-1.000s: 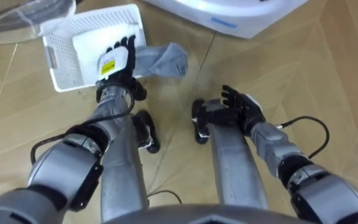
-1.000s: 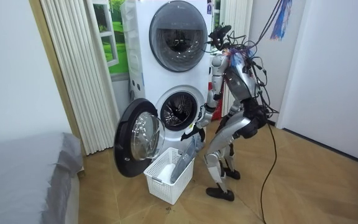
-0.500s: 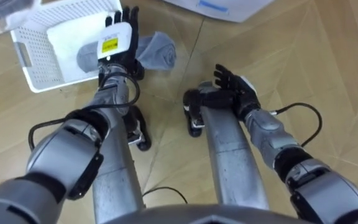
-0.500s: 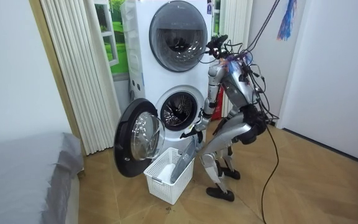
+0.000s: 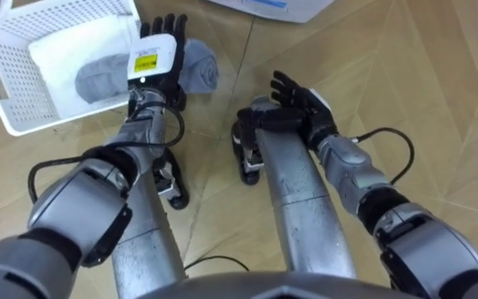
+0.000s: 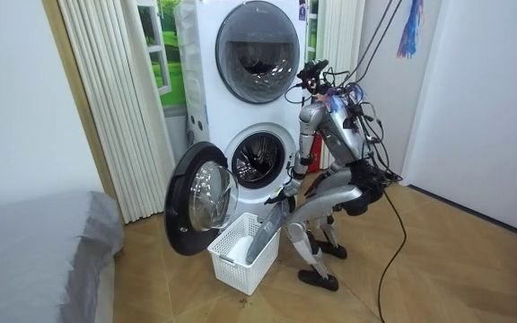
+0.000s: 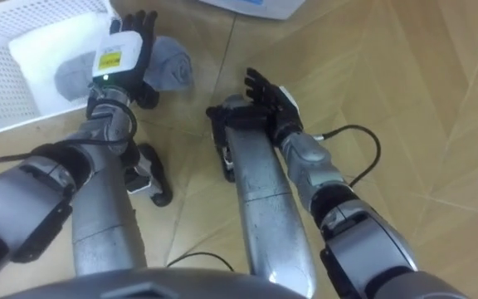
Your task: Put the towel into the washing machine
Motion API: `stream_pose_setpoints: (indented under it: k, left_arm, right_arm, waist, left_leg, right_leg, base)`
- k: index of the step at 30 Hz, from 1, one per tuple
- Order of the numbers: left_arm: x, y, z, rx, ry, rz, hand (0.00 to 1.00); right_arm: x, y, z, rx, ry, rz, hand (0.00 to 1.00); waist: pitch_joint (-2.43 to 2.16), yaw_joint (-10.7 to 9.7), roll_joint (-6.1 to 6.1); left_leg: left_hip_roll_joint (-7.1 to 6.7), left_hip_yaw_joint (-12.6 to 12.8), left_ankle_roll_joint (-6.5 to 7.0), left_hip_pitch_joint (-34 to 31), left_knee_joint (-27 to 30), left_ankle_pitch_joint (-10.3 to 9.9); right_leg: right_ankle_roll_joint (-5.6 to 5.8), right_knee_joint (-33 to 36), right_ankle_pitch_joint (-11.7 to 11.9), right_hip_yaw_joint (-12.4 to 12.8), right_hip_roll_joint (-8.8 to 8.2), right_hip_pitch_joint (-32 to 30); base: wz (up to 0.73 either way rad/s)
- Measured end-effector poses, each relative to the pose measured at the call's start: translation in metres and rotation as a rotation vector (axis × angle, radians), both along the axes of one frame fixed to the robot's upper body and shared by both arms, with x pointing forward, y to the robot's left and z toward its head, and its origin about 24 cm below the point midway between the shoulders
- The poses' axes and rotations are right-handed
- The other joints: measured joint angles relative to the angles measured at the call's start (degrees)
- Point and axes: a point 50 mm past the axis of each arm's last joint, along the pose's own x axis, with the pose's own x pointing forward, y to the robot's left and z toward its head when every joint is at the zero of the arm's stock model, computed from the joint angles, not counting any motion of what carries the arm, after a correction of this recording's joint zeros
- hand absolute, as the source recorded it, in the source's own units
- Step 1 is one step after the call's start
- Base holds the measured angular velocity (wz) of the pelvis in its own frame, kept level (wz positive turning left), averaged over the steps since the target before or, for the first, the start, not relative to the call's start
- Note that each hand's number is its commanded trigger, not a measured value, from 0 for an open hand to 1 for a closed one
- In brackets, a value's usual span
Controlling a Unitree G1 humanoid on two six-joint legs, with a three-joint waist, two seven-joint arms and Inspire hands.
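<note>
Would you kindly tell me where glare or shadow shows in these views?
Room view: the open washer door glass carries pale reflections. Left eye view: even light, a soft shadow on the floor beside the towel, the white basket bright.

- The left arm runs from the lower left of the eye views up to the upper left, almost straight.
- The left hand (image 5: 158, 60) shows its back, with the fingers straight and pointing at the top edge.
- The right arm comes in from the lower right, its forearm angled up toward the centre.
- The right hand (image 5: 299, 93) sits at upper centre, fingers relaxed and slightly spread.
- In the room view the robot crouches with knees bent and torso tipped forward.
</note>
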Motion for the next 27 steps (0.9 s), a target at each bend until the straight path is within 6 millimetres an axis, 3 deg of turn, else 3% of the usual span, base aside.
stream_pose_setpoints:
  k: [15,22,27]
  left_arm:
    - [-0.014,0.007,-0.022,0.065,0.22,-0.04,1.0]
    - [-0.018,0.01,-0.027,0.069,0.265,-0.037,1.0]
    - [-0.036,0.012,-0.043,0.063,0.324,-0.031,1.0]
  right_arm:
    - [-0.002,0.006,-0.002,0.034,0.021,0.014,0.0]
    - [-0.006,0.006,-0.007,0.048,0.046,-0.006,0.0]
    - [-0.014,0.001,-0.015,0.041,0.078,-0.023,0.0]
  waist:
    - [-0.21,-0.7,-2.11]
    - [-0.44,-0.7,-2.61]
    - [-0.53,-0.5,-2.61]
  left_leg:
    - [0.0,0.3,-0.13,0.1,3.9,-1.8]
    - [-0.02,0.2,-0.1,1.2,4.6,-1.9]
    - [-0.54,0.3,-0.38,3.8,3.9,-2.0]
  right_leg:
    - [-0.19,4.7,-1.9,0.8,-0.09,-0.8]
    - [-0.27,5.3,-2.0,0.7,-0.24,0.3]
    - [-0.3,4.8,-2.2,0.6,-0.72,3.1]
  base:
    - [0.0]
    - [0.01]
    - [0.04]
